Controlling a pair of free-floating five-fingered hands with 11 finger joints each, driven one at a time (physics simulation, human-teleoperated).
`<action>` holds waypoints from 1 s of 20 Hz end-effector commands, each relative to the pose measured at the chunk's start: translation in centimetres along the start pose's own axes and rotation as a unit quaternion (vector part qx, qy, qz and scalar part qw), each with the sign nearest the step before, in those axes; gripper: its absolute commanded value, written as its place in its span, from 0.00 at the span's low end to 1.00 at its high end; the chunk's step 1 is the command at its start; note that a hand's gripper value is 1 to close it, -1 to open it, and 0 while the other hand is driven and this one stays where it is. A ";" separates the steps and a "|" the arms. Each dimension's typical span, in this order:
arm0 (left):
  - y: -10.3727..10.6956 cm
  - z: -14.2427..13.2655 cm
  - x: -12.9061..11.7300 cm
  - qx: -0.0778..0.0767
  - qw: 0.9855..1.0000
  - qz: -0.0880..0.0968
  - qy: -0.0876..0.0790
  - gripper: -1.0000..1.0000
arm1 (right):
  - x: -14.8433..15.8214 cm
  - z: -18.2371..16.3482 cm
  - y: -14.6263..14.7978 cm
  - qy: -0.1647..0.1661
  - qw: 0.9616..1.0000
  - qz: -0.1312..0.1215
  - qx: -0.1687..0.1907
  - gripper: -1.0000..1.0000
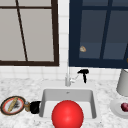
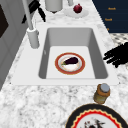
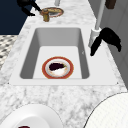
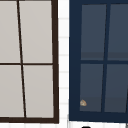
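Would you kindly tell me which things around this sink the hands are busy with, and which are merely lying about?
In hand:
- left hand beside the jar
- right hand by the faucet

Lying about:
- eggplant on a plate in the sink
- patterned plate
- red fruit
- red ball
- white container

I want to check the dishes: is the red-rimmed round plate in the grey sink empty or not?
Not empty. The red-rimmed round plate on the grey sink's floor carries a dark purple eggplant.
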 end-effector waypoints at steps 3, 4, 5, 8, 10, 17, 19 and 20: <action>0.0 0.0 0.0 0.000 1.000 0.000 0.000 0.50 | -1.2 1.9 1.3 0.011 1.000 -0.024 0.001 0.00; 0.0 0.0 0.0 0.000 1.000 0.000 0.000 0.50 | -1.3 2.3 1.5 0.010 1.000 -0.023 -0.001 0.00; 0.0 0.0 0.0 0.000 1.000 0.000 0.000 0.50 | -1.5 2.7 1.6 0.009 1.000 -0.021 -0.005 0.00; 0.0 0.0 0.0 0.000 1.000 0.000 0.000 0.50 | -2.2 3.8 2.1 0.002 1.000 -0.027 -0.009 0.00; 0.0 0.0 0.0 0.000 1.000 0.000 0.000 0.50 | -2.2 4.5 2.4 0.018 1.000 -0.020 -0.015 0.00; 0.0 0.0 0.0 0.000 1.000 0.000 0.000 0.50 | -2.4 4.4 2.6 0.007 1.000 0.003 0.003 0.00; 0.0 0.0 0.0 0.000 1.000 0.000 0.000 0.50 | -2.6 4.4 2.5 0.006 1.000 0.002 0.003 0.00; 0.0 0.0 0.0 0.000 1.000 0.000 0.000 0.50 | -2.6 4.3 2.5 0.007 1.000 0.003 0.004 0.00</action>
